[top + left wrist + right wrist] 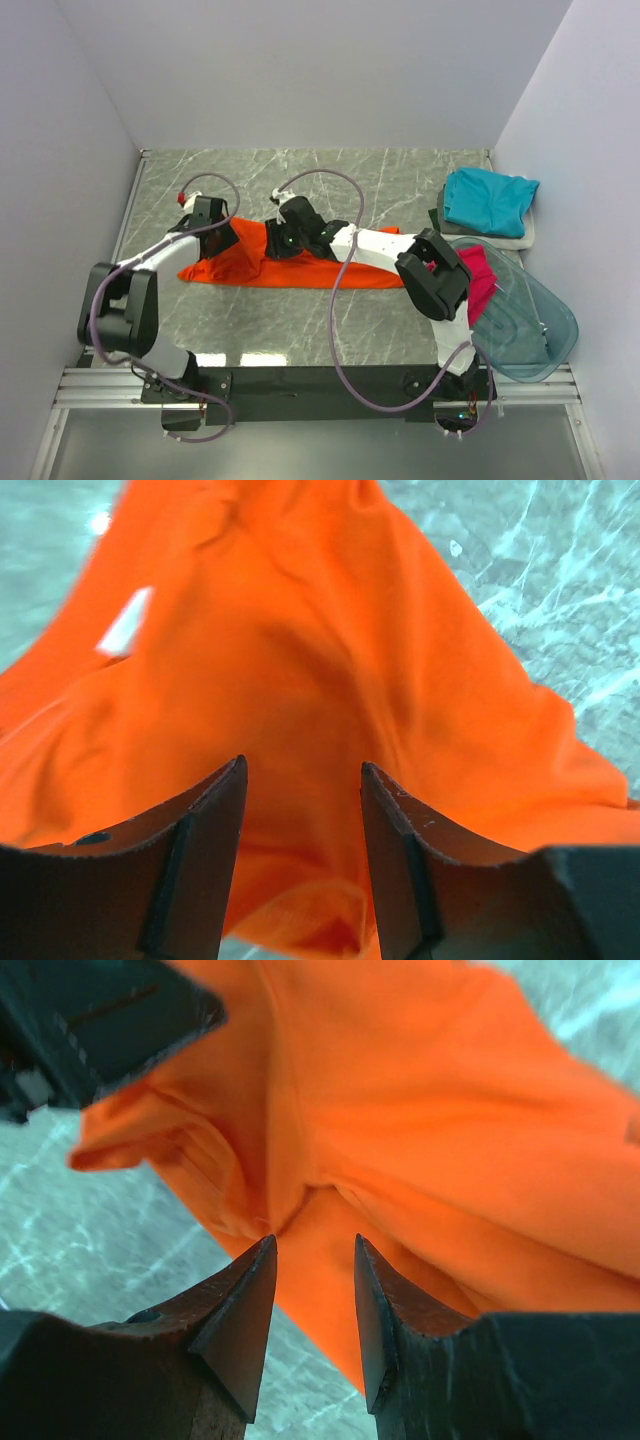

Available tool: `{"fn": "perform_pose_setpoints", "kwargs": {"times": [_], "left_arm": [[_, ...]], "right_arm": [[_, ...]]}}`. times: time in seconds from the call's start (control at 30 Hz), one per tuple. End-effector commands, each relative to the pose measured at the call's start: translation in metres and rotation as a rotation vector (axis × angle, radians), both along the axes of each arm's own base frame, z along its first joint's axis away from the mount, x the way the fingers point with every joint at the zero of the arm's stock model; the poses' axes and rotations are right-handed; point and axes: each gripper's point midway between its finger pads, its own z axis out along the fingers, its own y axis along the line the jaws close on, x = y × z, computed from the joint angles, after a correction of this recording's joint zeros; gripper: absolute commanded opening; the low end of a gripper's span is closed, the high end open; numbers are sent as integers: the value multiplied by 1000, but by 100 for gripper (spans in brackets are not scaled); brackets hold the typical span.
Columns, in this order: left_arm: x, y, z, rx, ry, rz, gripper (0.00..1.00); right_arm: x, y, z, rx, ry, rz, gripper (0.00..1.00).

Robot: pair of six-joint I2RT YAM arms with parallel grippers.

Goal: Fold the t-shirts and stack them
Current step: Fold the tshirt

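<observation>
Bright orange cloth t-shirt (pixel 330 680) looks soft, matt, gently creased; grey veined marble-look tabletop (pixel 560 570) gleams smooth and glossy.

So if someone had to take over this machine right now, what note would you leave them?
Left fingers: open over the orange tee's left end, holding nothing.
Right fingers: open over its middle.
Teal tee lies folded on the pale tee, far right; magenta tee is by the clear tub, partly hidden.
Done: teal looks folded and stacked.
Left: fold orange and magenta, stack them.
</observation>
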Motion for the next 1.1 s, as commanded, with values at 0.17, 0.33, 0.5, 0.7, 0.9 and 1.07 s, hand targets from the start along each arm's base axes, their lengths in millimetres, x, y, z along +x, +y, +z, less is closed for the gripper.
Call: {"fn": "perform_pose_setpoints", "kwargs": {"times": [0.17,0.33,0.5,0.7,0.9,1.07], "left_arm": [[-9,-34,-15,-21,23,-160,54],[-36,-39,-9,-29,1,-198,54],[-69,-32,-16,-36,32,-186,54],[-84,-29,-3,-53,-3,-154,54],[-71,-33,16,-64,-60,-158,55],[-48,-46,13,-105,-100,-165,55]], "right_arm": [[2,-15,7,-3,-26,-67,44],[2,-28,7,-9,-34,-93,44],[2,-38,2,-12,-20,-116,44],[3,-51,1,-21,-24,-140,44],[10,-70,3,-23,-25,-174,44],[15,-83,3,-26,-22,-197,44]]}}
